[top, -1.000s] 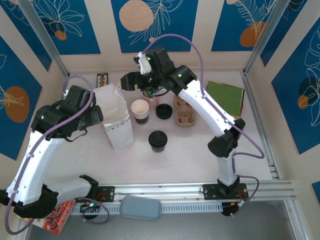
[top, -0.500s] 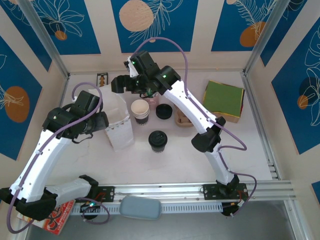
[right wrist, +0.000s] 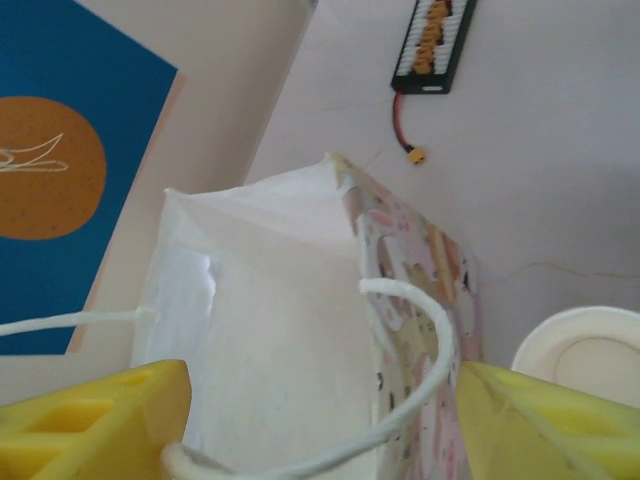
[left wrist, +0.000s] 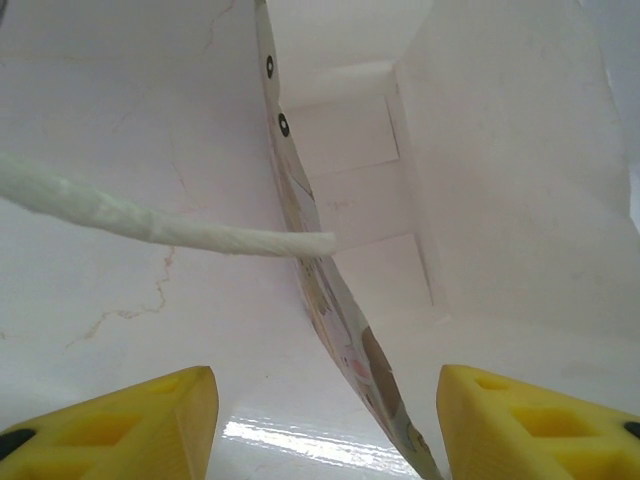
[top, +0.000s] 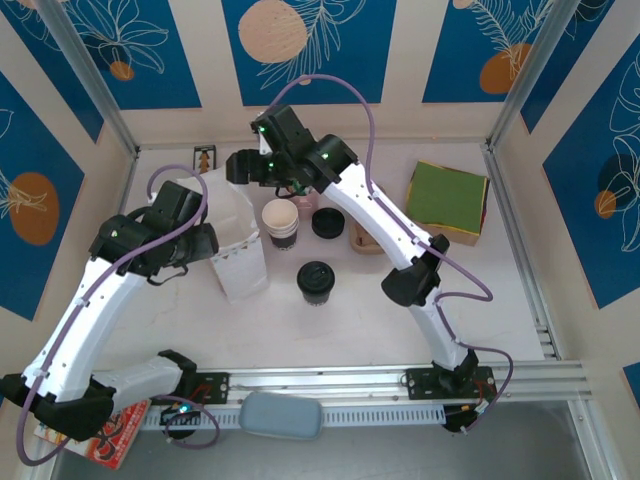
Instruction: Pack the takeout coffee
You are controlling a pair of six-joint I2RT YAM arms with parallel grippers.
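Packing is hardly beginning: the takeout coffee (top: 315, 282) is standing upright, lid up and long axis vertical, on the table (top: 380, 315) just right of the white paper bag (top: 238, 250), not inside it. The left gripper (left wrist: 325, 412) is straddling the bag's wall, fingers apart. The right gripper (right wrist: 320, 418) is hovering open-fingered over its mouth.

I had a lidless paper cup (top: 281, 220) standing mid-table, a loose black lid (top: 327, 222) just to its right, and a brown cardboard cup carrier (top: 366, 235) beyond that. A green pad (top: 448, 198) lay by the table's far right corner. Near the far edge, toward the left, sat a small black board (right wrist: 432, 40), its red lead ending in an orange plug (right wrist: 413, 155). A grey cushion (top: 281, 415) rested on the near rail.
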